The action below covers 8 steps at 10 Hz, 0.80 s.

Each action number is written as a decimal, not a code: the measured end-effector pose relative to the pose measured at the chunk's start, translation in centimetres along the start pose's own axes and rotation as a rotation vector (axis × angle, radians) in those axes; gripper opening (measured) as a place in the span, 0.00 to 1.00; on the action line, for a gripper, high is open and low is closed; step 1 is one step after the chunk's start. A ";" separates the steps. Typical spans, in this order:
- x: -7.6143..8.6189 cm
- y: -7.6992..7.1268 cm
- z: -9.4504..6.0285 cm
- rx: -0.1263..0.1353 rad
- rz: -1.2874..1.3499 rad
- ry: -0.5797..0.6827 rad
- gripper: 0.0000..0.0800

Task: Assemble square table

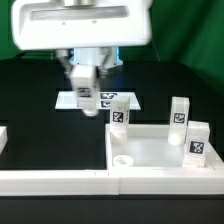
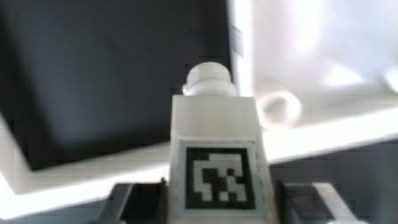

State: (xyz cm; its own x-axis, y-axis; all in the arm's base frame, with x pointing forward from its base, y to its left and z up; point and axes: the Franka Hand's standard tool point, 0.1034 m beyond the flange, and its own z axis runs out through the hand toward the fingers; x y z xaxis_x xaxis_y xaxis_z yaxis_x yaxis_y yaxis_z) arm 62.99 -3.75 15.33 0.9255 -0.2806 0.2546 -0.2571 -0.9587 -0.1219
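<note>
Wrist view shows the jaws clamped on a leg [image 2: 217,150] above the tabletop [image 2: 329,70]; I'd centre its peg over the corner socket [image 2: 279,106] before lowering.

A: What can't be made out here?

B: In the wrist view the gripper [image 2: 215,200] is cut off by the frame edge, its fingers dark blurs beside the leg [image 2: 215,140].

A: And the tabletop [image 1: 160,155]?

B: The exterior view crops its right side, and the tags there are too small to read.
</note>
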 end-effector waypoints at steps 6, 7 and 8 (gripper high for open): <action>-1.3 -2.8 1.0 0.003 0.028 0.056 0.36; -1.1 -2.7 1.1 -0.001 0.014 0.065 0.36; 0.1 -2.7 1.7 -0.022 -0.049 0.127 0.36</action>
State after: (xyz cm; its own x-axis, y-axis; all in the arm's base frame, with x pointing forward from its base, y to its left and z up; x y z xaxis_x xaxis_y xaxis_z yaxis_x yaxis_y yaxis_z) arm 64.27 -1.08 14.02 0.8948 -0.2359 0.3791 -0.2197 -0.9718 -0.0860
